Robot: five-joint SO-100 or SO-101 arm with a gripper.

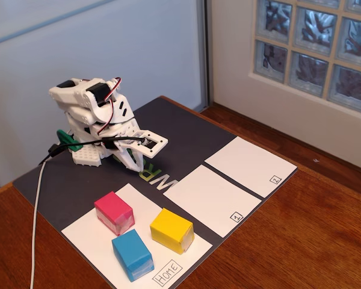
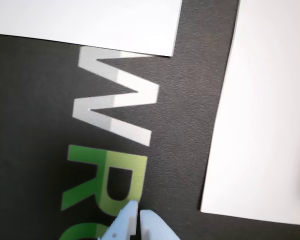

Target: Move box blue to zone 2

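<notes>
Glass-block window and pale wall stand behind my wooden tabletop (image 1: 325, 235), which carries a dark matte mat (image 1: 186, 129) with printed lettering. I see the white plastic arm (image 1: 93, 114) folded low at the mat's far left in the fixed view, its fingers (image 2: 138, 216) pressed together and empty over the lettering in the wrist view. The box blue (image 1: 132, 254), a small cyan block with a paler lower band, rests on the Home sheet (image 1: 87, 232) beside the pink block (image 1: 114, 212) and yellow block (image 1: 171, 230). Zone 2 (image 1: 246, 164), a flat white paper rectangle, lies bare at the mat's right end, well apart from the box, beyond the sheet marked 1 (image 1: 207, 198).
</notes>
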